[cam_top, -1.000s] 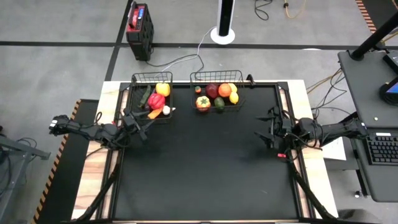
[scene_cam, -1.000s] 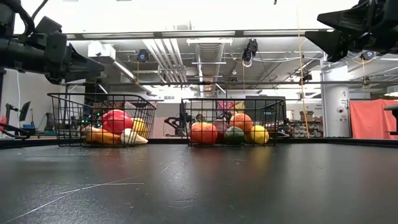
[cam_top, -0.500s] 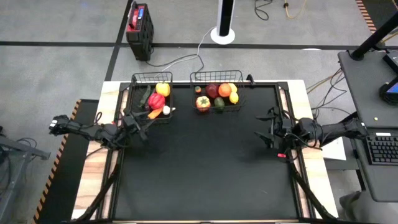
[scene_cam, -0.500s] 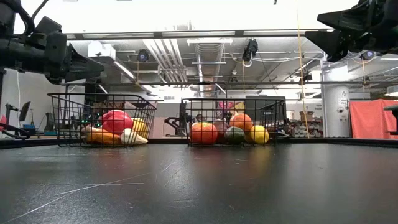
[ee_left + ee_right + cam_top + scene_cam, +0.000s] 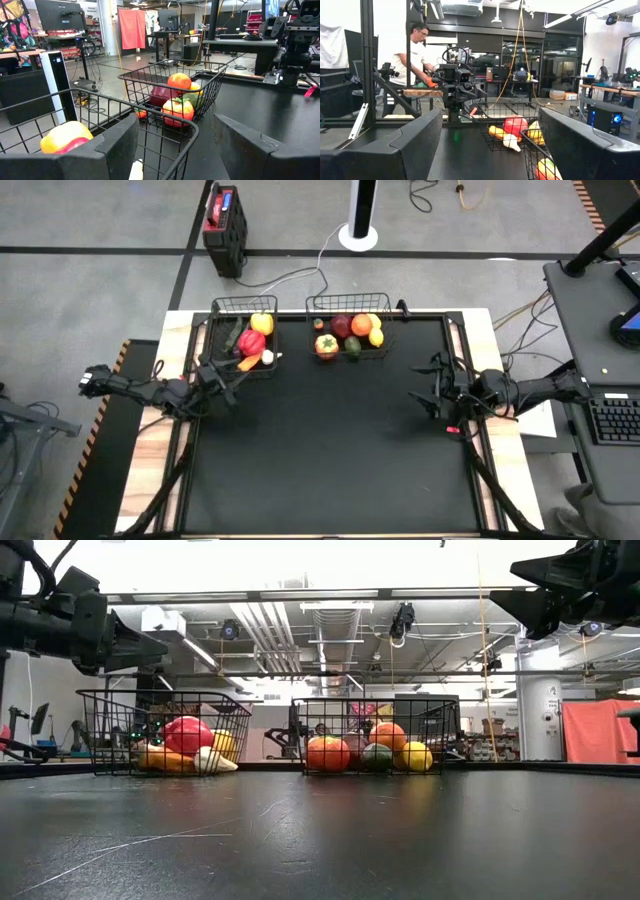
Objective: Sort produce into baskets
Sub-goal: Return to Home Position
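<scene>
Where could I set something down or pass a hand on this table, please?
Bare: the table in front of the left basket and right basket, between the left gripper and right gripper, to the near edge; also the far right corner. Crowded: both baskets, narrow gap between.

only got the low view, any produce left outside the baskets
Observer: None that the high view shows; produce lies only in the left basket and right basket.
Operator: grippers open or shut
Observer: The wrist views show the left gripper and right gripper both open, holding nothing.
Operator: anyone close by
Observer: The right wrist view shows a person standing beyond the table.
</scene>
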Tool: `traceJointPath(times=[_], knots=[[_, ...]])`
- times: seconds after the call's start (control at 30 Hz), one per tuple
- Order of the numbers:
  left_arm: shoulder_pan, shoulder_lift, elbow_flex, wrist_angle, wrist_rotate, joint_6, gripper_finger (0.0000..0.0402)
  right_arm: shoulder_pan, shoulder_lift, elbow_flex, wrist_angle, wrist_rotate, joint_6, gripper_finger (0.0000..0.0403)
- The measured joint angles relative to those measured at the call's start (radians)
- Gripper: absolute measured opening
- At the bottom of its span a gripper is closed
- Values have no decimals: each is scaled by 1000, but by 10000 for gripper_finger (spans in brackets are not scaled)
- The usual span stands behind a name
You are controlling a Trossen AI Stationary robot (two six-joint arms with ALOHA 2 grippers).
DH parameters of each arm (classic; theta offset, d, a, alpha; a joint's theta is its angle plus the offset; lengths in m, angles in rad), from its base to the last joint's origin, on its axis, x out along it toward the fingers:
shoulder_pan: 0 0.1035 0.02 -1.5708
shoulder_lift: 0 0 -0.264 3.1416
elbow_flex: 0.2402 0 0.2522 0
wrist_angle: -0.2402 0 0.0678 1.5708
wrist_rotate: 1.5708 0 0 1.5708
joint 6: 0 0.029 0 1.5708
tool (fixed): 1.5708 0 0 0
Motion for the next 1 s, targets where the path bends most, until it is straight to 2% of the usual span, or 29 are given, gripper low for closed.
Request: traceJointPath(times=[0.3,0.63,1.0], knots=[[0,0,0,0,0,0,233,0,0,0,0,0,0,313],[0,0,0,0,0,0,233,0,0,0,0,0,0,325],[0,0,0,0,0,0,233,0,0,0,0,0,0,314]])
